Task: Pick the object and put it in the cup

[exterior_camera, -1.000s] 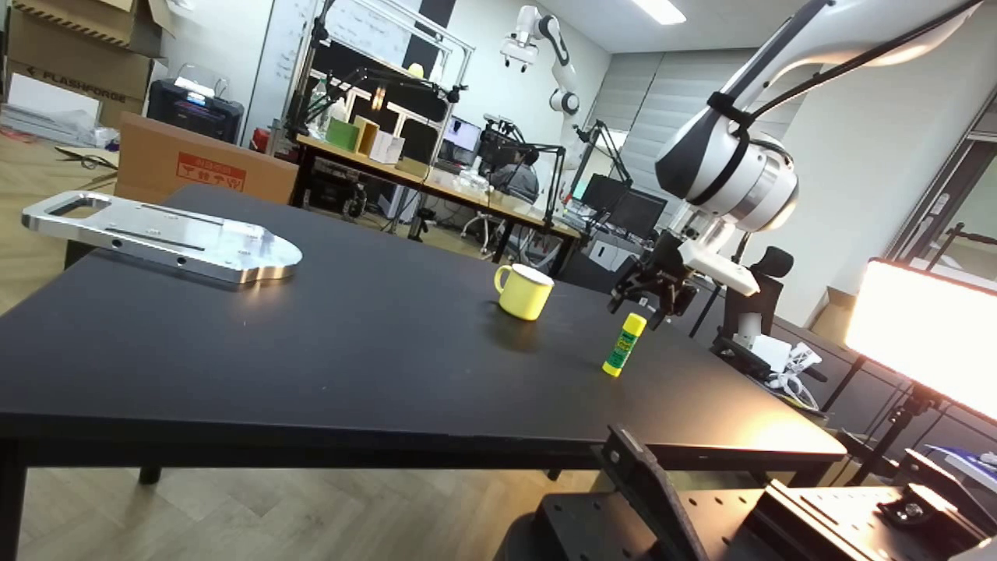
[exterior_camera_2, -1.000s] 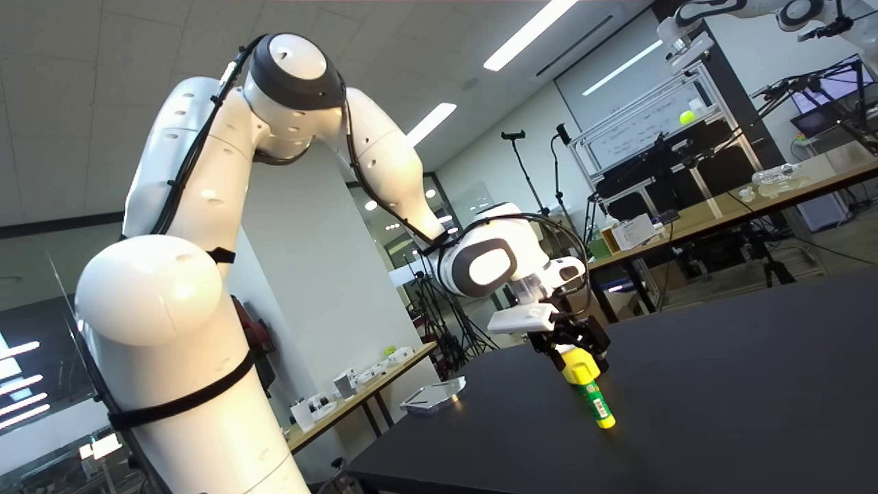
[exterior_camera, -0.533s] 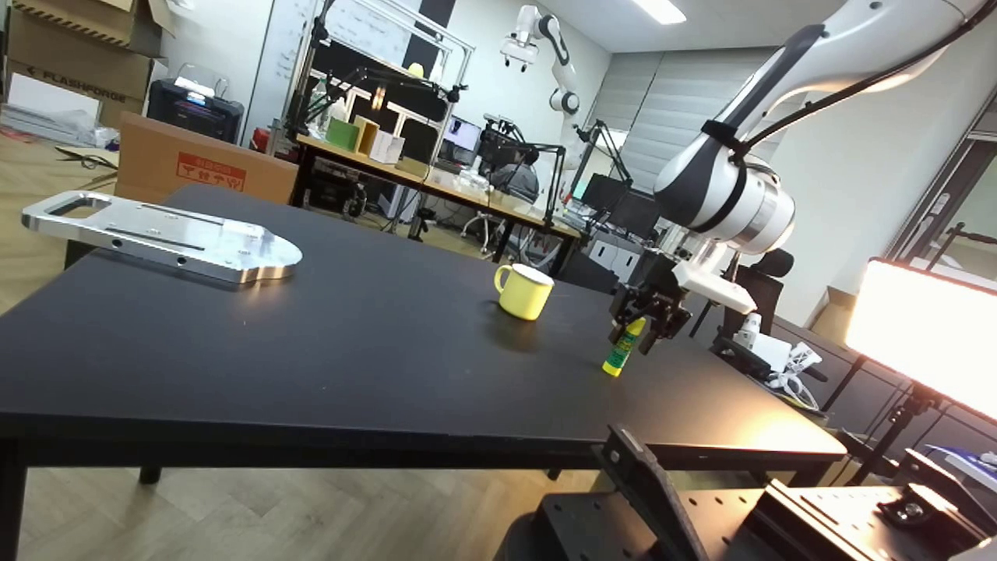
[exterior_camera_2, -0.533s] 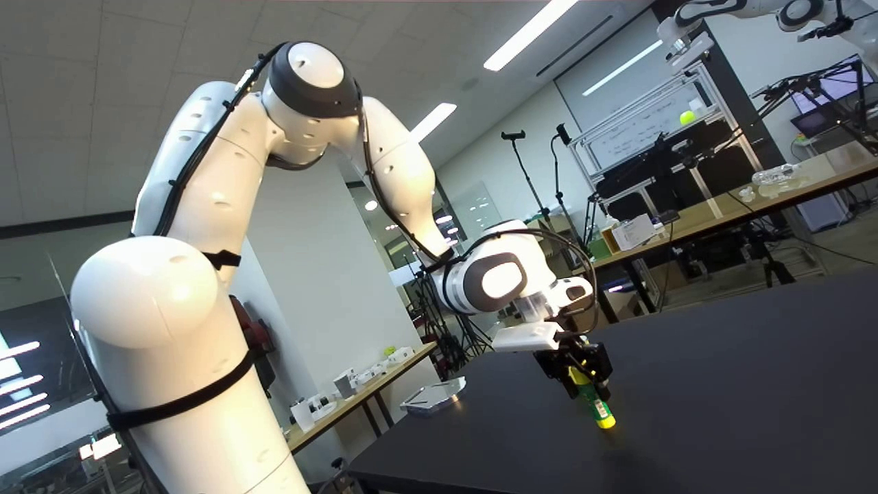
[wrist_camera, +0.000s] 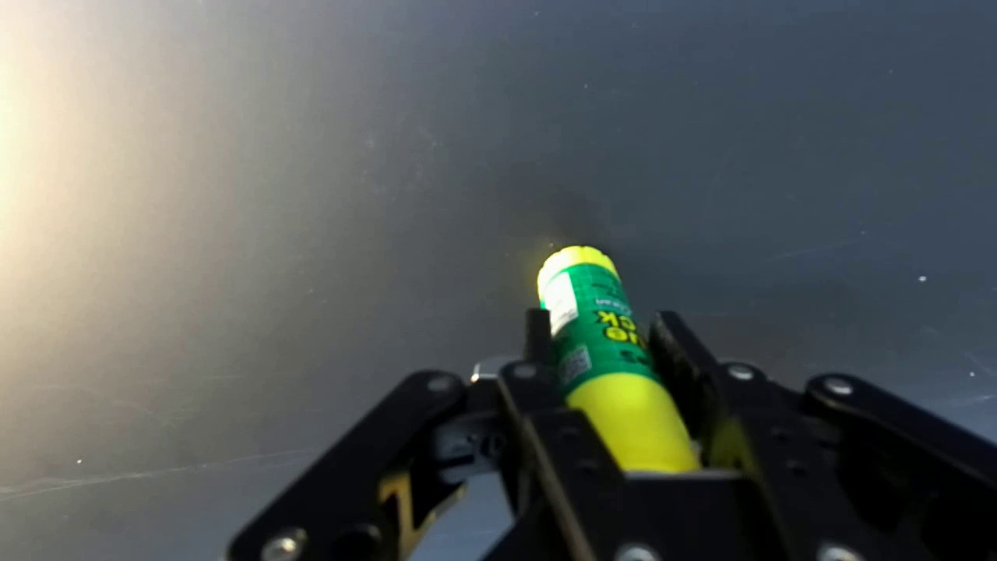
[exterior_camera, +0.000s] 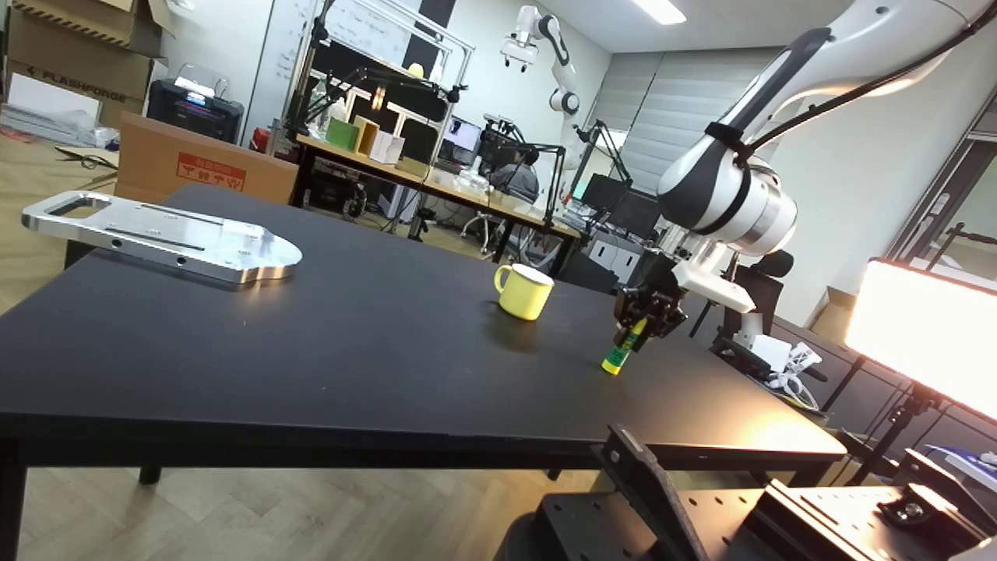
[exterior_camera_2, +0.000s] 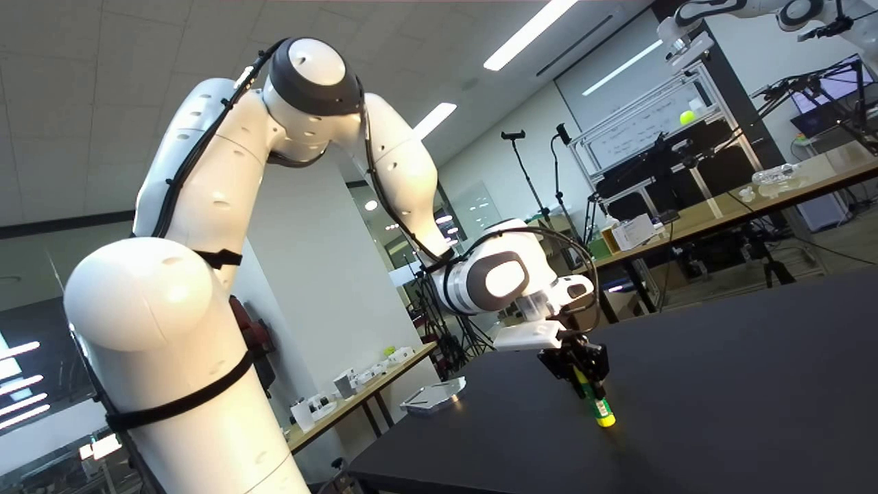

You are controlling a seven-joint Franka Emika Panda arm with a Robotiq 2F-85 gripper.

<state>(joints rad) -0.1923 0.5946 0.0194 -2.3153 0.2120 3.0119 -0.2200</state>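
Note:
The object is a yellow and green glue stick (wrist_camera: 604, 339), standing slightly tilted with its lower end at or barely above the black table (exterior_camera: 374, 366); I cannot tell which. My gripper (wrist_camera: 601, 327) is shut around its middle, one finger on each side, and the yellow upper part sits deep between the fingers. In both exterior views the stick's lower end (exterior_camera: 615, 361) pokes out below the gripper (exterior_camera_2: 590, 388). The pale-yellow cup (exterior_camera: 523, 294) stands upright on the table, apart from the gripper, its handle facing away from the stick. It is out of the wrist view.
A shiny metal plate with a handle slot (exterior_camera: 167, 238) lies at the far end of the table. A bright lamp panel (exterior_camera: 927, 335) stands beyond the table's edge. Black mounting brackets (exterior_camera: 654, 499) are in the foreground.
The gripper has come down over the glue stick and its fingers have closed on it. The stick's lower end has shifted only very slightly upward. The cup has stayed in place.

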